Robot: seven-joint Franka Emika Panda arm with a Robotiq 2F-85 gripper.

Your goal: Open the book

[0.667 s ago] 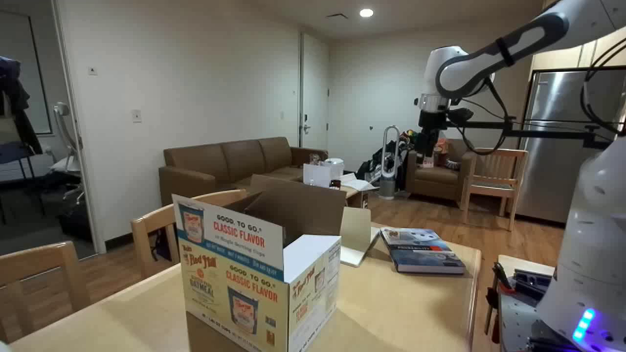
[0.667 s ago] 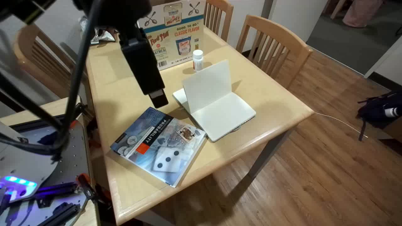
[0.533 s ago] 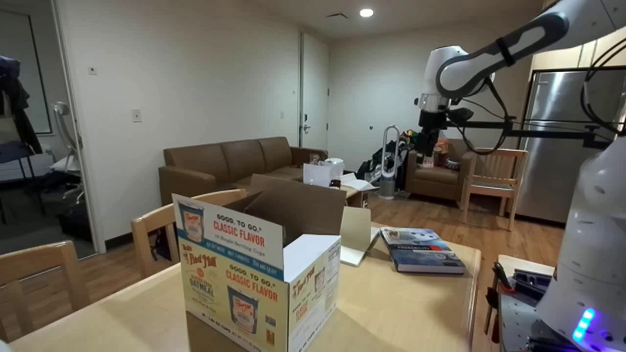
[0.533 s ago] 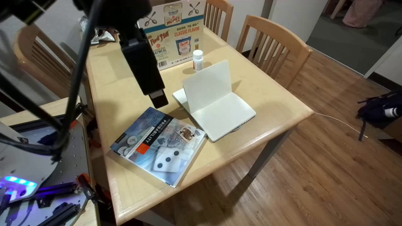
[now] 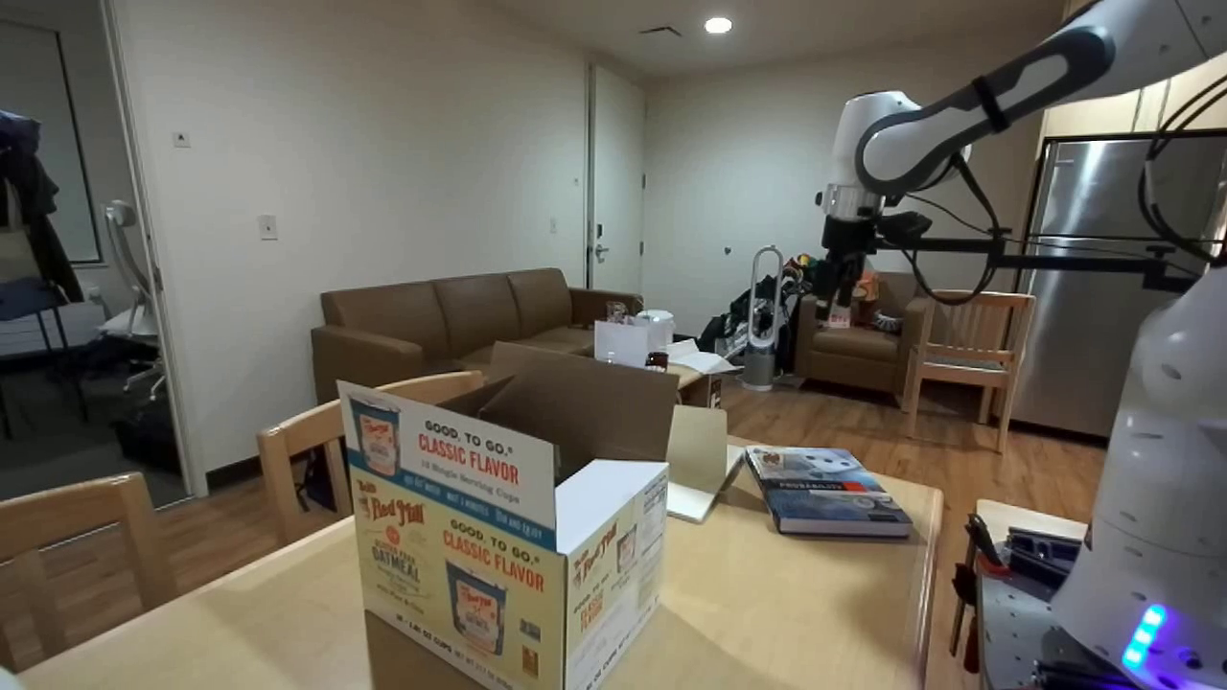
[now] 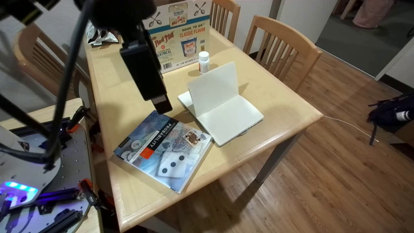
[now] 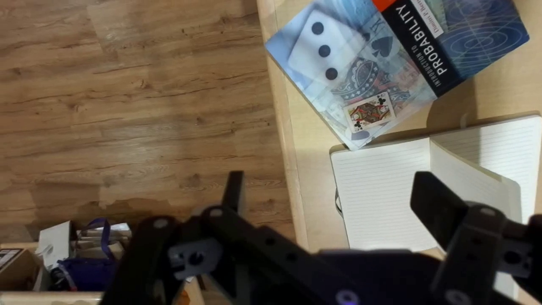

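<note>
The book (image 6: 163, 150) lies flat and closed on the tabletop (image 6: 271, 113), with its picture cover facing up; the word "Probability" can be read on it. The hand (image 7: 329, 182) hangs in the air above the tabletop, apart from the book. In the wrist view its two fingers (image 7: 436, 203) stand widely apart, and it holds nothing. Just beside the book, a notebook (image 6: 229, 119) lies open, with some pages (image 6: 213, 89) standing up. I cannot tell if the two are touching. A white bottle (image 6: 204, 63) stands between the notebook and a printed cardboard box (image 6: 176, 35).
</note>
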